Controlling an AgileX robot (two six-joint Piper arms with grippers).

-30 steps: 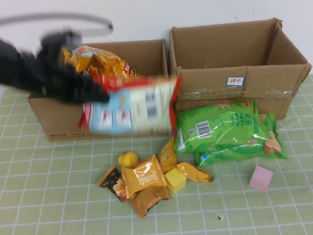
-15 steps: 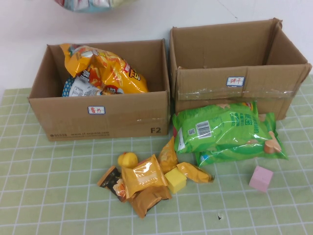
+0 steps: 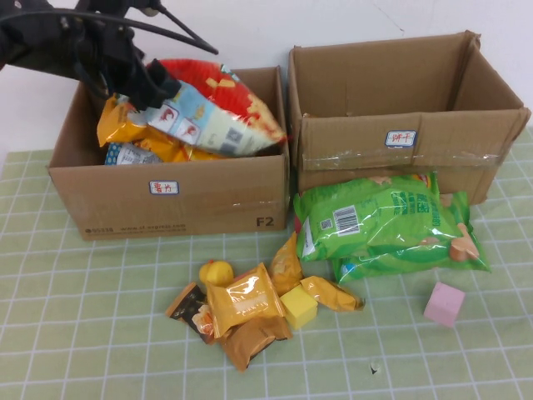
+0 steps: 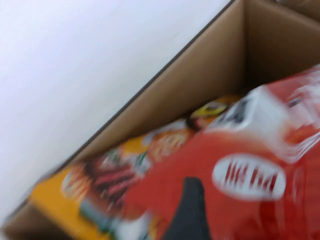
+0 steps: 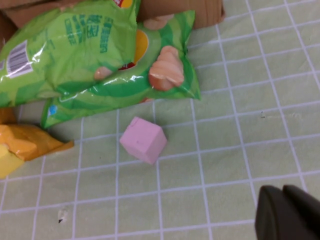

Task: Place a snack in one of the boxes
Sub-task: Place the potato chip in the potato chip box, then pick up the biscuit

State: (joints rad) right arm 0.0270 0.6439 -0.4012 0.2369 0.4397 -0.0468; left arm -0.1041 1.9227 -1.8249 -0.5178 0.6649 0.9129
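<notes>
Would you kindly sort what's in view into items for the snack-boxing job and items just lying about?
Job:
- red snack bag
- left box
- left gripper, over that box

Lying about:
- right box
- green bags
- small orange packets
- yellow cube
- pink cube
- right gripper, above the mat
</notes>
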